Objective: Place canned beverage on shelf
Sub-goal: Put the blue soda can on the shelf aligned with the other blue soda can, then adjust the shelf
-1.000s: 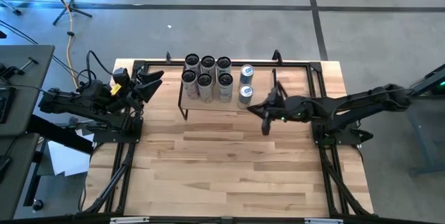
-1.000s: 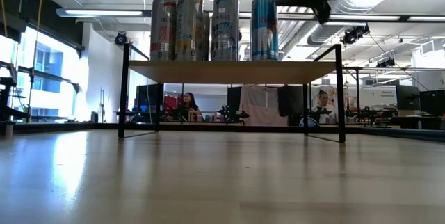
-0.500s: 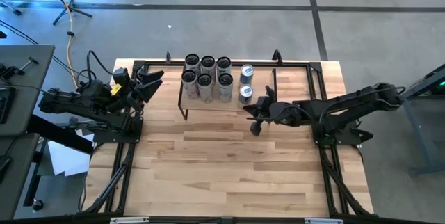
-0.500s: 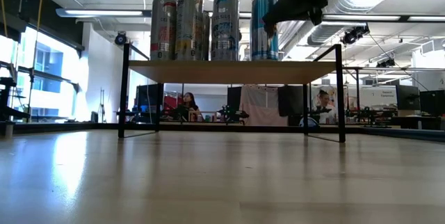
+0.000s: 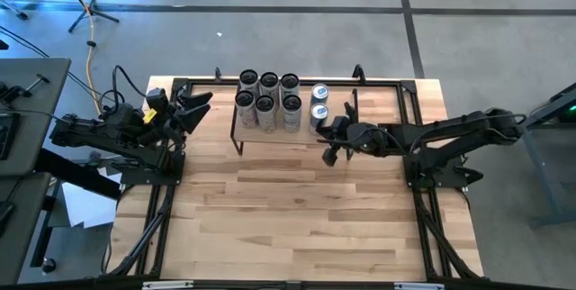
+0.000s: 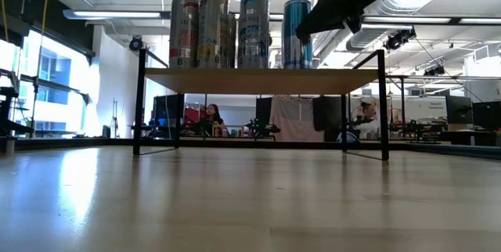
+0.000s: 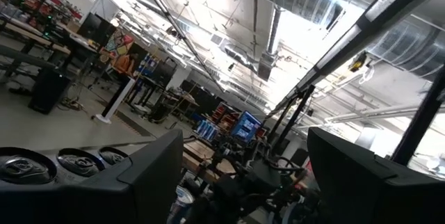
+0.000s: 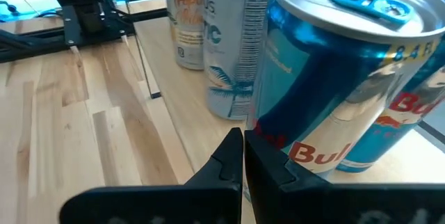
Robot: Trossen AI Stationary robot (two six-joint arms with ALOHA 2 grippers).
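Note:
The shelf (image 6: 262,81), a light wood top on thin black legs, stands at the table's far middle. Several silver cans (image 5: 266,103) stand upright on its left part and two blue cans on its right part. The nearer one is a blue-and-silver can (image 5: 318,113), also seen in the right wrist view (image 8: 334,78). The other blue can (image 5: 319,92) stands just behind it. My right gripper (image 5: 326,133) is shut, at the nearer blue can's near right side above the shelf top. My left gripper (image 5: 200,108) is open and empty at the shelf's left end. My right gripper touches the nearer blue can with its shut fingertips (image 8: 238,156), against the can's lower side wall (image 8: 278,137). The fingers come nearly level, slanting from the table's near right. The can stands upright with its base on the shelf top.
A black rail frame (image 5: 409,101) with cables runs round the table's edges. The left arm's base (image 5: 99,137) stands at the table's left edge and the right arm (image 5: 450,132) reaches in from the right. The near half of the wood table (image 5: 297,218) holds no objects. People show in the room beyond.
My right gripper has gone toward the table's left and far edge, up to the nearer blue can. That can has slid a little along the shelf top toward the far edge, closer to the other blue can, and stays upright.

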